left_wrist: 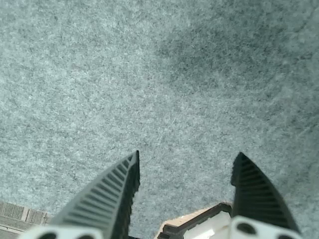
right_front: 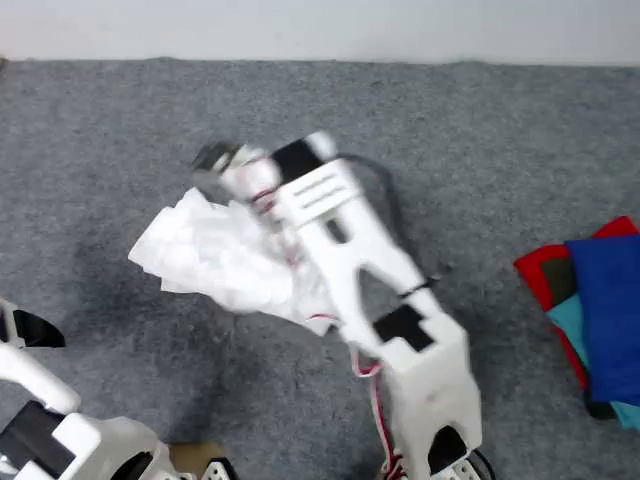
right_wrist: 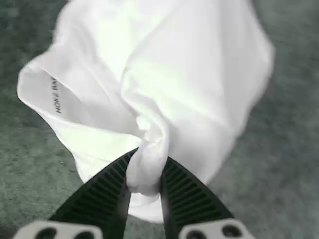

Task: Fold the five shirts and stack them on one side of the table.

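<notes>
Ribbed black fingers (right_wrist: 107,194) of the right end effector (right_wrist: 144,172) clamp a twisted fold of the white shirt (right_wrist: 169,79), the cloth bunched into a rope where it is pinched. It is a grip that looks meant to lift the garment so it can be spread flat for folding. Seen from above, the right arm (right_front: 385,300) stretches over the middle of the grey, felt-covered desk (right_front: 480,130), and the crumpled shirt hangs loosely from its gripper, unfolded and held above the surface. A stack of folded shirts (right_front: 590,310) sits at the desk's edge on the right arm's side — red, teal and blue showing — well apart from the white one and presumably the pile it is to join. The left end effector (left_wrist: 188,155) hangs over bare felt, jaws spread wide with nothing between them. The left arm (right_front: 50,420) is drawn in at the near corner — likely waiting to take a second hold on the cloth.
</notes>
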Motion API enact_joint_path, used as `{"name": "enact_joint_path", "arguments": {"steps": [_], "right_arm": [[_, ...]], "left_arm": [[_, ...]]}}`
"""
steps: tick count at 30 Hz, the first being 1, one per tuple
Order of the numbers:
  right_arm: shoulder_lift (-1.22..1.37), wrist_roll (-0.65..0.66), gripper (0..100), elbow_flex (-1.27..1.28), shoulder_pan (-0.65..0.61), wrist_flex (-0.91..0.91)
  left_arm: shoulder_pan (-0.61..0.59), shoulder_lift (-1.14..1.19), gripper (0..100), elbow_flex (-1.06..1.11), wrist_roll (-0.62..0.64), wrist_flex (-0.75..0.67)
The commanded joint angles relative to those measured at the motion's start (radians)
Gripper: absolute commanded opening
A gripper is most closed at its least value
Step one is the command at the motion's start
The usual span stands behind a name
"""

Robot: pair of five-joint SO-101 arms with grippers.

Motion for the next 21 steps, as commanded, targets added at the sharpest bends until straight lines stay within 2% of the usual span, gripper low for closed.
{"name": "enact_joint_path", "arguments": {"steps": [1, 5, 13, 16, 21], "right_arm": [[-0.177, 0.011, 0.9, 0.066, 0.165, 0.044], [-0.308, 0.012, 0.9, 0.245, 0.371, 0.041], [-0.441, 0.101, 1.2, 0.534, 0.759, 0.016], [-0.414, 0.13, 2.9, 0.572, 0.828, -0.03], [-0.417, 0.129, 23.4, 0.535, 0.826, -0.03]], "left_arm": [[0.002, -0.035, 29, 0.001, -0.009, 0.025], [0.003, -0.035, 29, 0.001, -0.011, 0.025], [0.041, -0.035, 29, 0.004, -0.011, 0.018], [0.075, -0.035, 29, 0.004, -0.008, 0.02], [0.127, -0.035, 25, 0.004, -0.006, 0.023]]}}
